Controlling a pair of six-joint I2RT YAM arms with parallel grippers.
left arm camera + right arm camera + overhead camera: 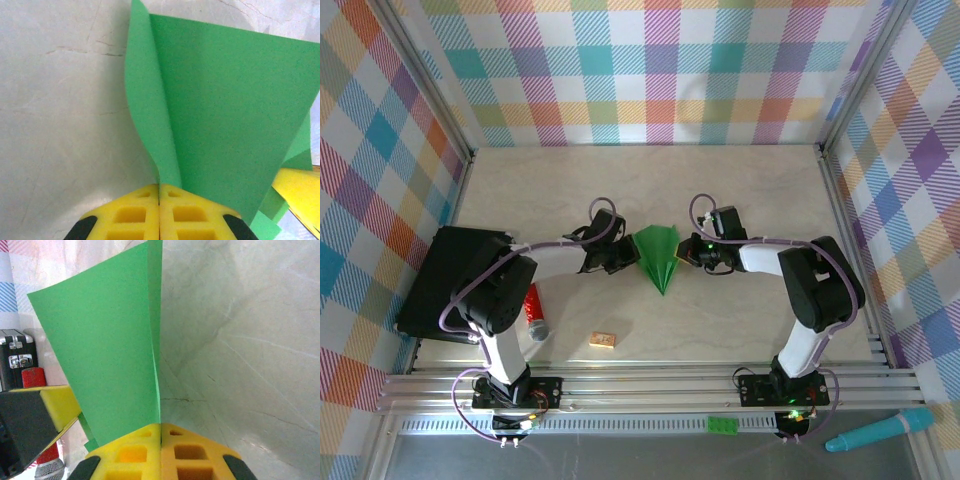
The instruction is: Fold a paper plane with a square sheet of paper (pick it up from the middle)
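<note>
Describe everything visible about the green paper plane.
The paper plane is thin, matte, bright green paper folded into a pointed dart with layered wings and creases running to the tip. It sits in the middle of the table, point toward the arm bases, wide end toward the far wall. The left tool is shut on its left edge, where a flap curves, and the right tool is shut on its right edge.

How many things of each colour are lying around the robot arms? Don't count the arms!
Green: 2, the paper plane and the tiny brick
Red: 1, the red stick
Teal: 1, the pen
Black: 1, the black case
Tan: 1, the small block
Total: 6
</note>
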